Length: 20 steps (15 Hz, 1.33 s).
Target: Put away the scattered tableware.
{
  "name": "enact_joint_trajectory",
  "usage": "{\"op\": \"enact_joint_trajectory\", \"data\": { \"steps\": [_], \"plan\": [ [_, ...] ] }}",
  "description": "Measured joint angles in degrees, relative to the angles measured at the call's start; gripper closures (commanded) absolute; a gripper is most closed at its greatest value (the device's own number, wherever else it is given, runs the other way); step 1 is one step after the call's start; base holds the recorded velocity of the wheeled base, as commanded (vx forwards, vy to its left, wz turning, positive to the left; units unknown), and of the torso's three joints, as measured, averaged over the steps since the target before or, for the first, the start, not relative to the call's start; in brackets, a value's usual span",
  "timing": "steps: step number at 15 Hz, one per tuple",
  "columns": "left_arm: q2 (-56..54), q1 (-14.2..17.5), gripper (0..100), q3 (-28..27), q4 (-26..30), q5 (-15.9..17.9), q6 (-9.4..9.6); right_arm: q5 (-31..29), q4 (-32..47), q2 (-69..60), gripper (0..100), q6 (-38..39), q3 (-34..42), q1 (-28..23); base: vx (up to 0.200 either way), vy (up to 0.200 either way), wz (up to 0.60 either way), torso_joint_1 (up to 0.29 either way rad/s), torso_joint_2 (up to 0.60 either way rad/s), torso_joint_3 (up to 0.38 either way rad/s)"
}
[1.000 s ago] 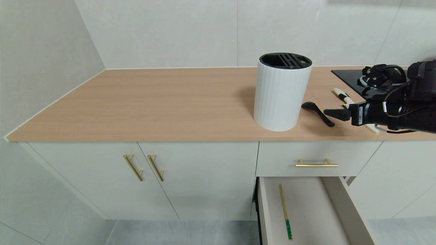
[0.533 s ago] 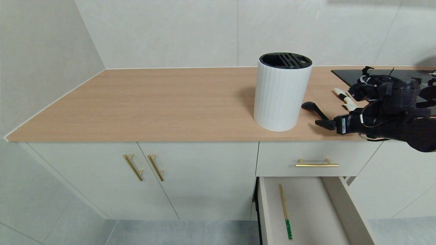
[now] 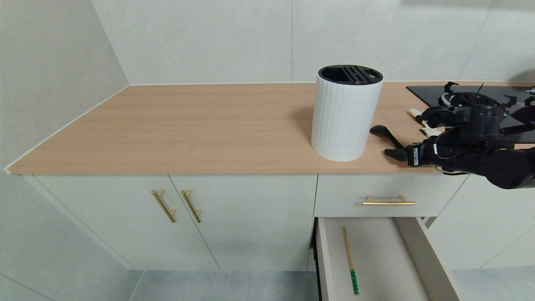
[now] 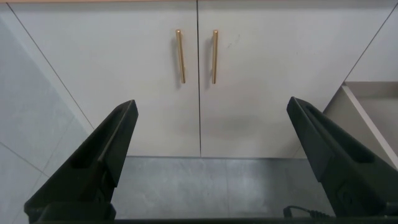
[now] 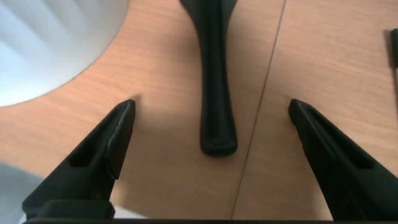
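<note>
The spoon [image 3: 386, 134] lies flat on the counter [image 3: 209, 125], just right of the white holder [image 3: 346, 113]. Its long axis runs straight away from my right gripper [image 5: 211, 109], handle end nearest, centred between my wide-open fingers. It is matte black and slim, and widens toward the bowl. My left gripper [image 4: 211, 107], also open, hangs by the cabinet doors, so the right is nearer.

We log a white vertically ribbed holder [image 3: 346, 121] with a black top, a black spoon [image 3: 386, 134], a light wood-grain countertop [image 3: 188, 125], cream cabinet doors [image 3: 234, 217] with gold handles [image 3: 163, 205], and a tan chopstick [image 3: 348, 255] with a green patterned end.
</note>
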State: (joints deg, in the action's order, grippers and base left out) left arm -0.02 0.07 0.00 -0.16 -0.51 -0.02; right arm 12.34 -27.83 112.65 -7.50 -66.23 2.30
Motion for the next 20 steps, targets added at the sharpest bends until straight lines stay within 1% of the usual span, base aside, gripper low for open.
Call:
{"op": "enact_joint_trajectory", "data": {
  "steps": [10, 13, 17, 20],
  "plan": [
    [0.00, 0.00, 0, 0.00, 0.00, -0.02, -0.02, -0.71, -1.50, 1.73, 100, 0.35, -0.17, 0.06, 0.000, 0.000, 0.00, 0.000, 0.00, 0.000],
    [0.00, 0.00, 0, 0.00, 0.00, 0.00, -0.02, -2.27, -0.35, -0.96, 100, 4.72, 0.85, 0.06, 0.000, 0.000, 0.00, 0.000, 0.00, 0.000],
    [0.00, 0.00, 0, 0.00, 0.00, 0.00, 0.00, -3.19, 1.87, -7.75, 100, 7.03, 5.68, 0.09, 0.000, 0.000, 0.00, 0.000, 0.00, 0.000],
    [0.00, 0.00, 0, 0.00, 0.00, 0.00, -0.02, -2.62, 5.25, -16.74, 100, 7.66, 12.59, 0.12, 0.000, 0.000, 0.00, 0.000, 0.00, 0.000]
  ]
}}
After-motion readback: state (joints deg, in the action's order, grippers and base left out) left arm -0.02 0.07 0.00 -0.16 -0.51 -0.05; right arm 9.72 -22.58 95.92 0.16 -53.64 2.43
